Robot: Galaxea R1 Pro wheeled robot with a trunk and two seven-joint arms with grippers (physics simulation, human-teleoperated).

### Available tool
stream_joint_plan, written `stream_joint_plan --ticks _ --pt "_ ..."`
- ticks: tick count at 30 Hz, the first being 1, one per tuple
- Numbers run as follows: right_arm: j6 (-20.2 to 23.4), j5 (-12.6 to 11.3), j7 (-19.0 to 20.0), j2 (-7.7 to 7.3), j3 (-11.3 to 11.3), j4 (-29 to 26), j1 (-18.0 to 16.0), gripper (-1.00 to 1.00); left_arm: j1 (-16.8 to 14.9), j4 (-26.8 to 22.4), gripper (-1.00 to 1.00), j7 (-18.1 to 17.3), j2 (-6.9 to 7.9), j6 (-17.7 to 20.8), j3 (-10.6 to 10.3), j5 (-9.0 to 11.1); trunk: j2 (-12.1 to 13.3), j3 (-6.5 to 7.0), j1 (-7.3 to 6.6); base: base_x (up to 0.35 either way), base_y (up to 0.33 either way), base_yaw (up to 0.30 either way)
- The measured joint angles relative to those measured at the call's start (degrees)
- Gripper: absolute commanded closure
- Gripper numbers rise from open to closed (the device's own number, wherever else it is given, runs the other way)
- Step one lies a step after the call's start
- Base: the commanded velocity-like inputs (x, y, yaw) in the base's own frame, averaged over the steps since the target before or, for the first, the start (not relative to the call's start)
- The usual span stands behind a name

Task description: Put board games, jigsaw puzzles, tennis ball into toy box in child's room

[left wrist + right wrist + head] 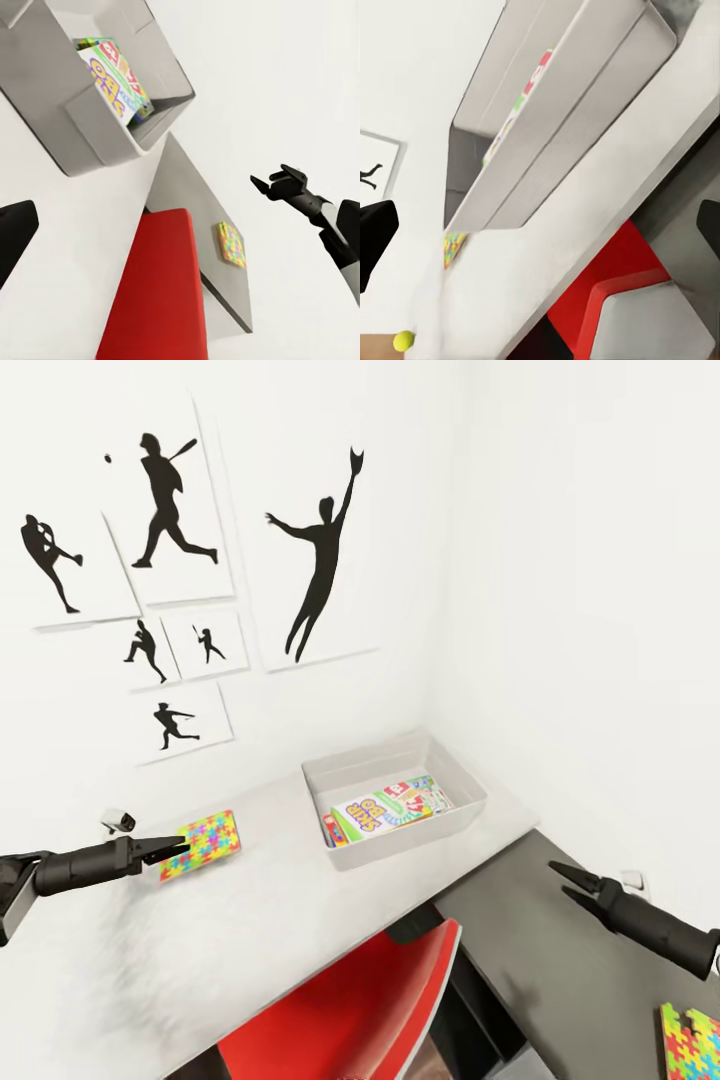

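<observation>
In the head view the left gripper (178, 849) reaches in from nine o'clock on a level forearm, its dark fingers spread wide over the near edge of a jigsaw puzzle (203, 843) lying flat on the table (250, 920); they do not pinch the board. The right gripper (558, 880) comes in from four o'clock, arm slanting up toward ten, its two fingers spread and holding nothing, hanging over the darker grey surface (560, 960) beside the table. At five o'clock from it, by the frame's corner, lies a second jigsaw puzzle (690, 1042). The toy box (470, 785) sits at the table's far end near the corner of the wall, at two o'clock from the left gripper; colourful board games (385, 810) lie inside. A red chair (350, 1010) sits below the table edge. In the right wrist view a yellow tennis ball (403, 341) shows.
</observation>
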Motion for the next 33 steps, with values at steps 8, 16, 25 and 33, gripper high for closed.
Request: stream_joint_plan --ticks 8,16,25,33 --pt "-3.45 0.32 0.48 -0.04 -0.05 -0.37 0.41 -1.00 0.03 0.00 -1.00 0.00 0.04 -0.08 0.44 -0.06 0.00 0.65 0.00 -0.007 0.000 0.000" --pt "-4.17 -0.05 0.77 -0.01 -1.95 -0.27 0.73 -1.00 0.01 0.00 -1.00 0.00 -0.11 -0.09 0.54 -0.08 0.00 0.74 0.01 -0.022 0.000 0.000" --pt "-4.22 -0.16 0.88 0.16 -2.02 -0.13 0.85 -1.00 0.02 -0.01 -1.00 0.00 -0.02 -0.09 0.62 -0.10 0.02 0.74 0.02 -0.157 0.004 -0.009" --pt "-4.23 -0.11 0.82 0.18 -1.95 -0.14 0.87 -1.00 -0.01 0.02 -1.00 0.00 0.10 -0.11 0.69 -0.11 0.00 0.74 0.03 -0.213 0.015 -0.210"
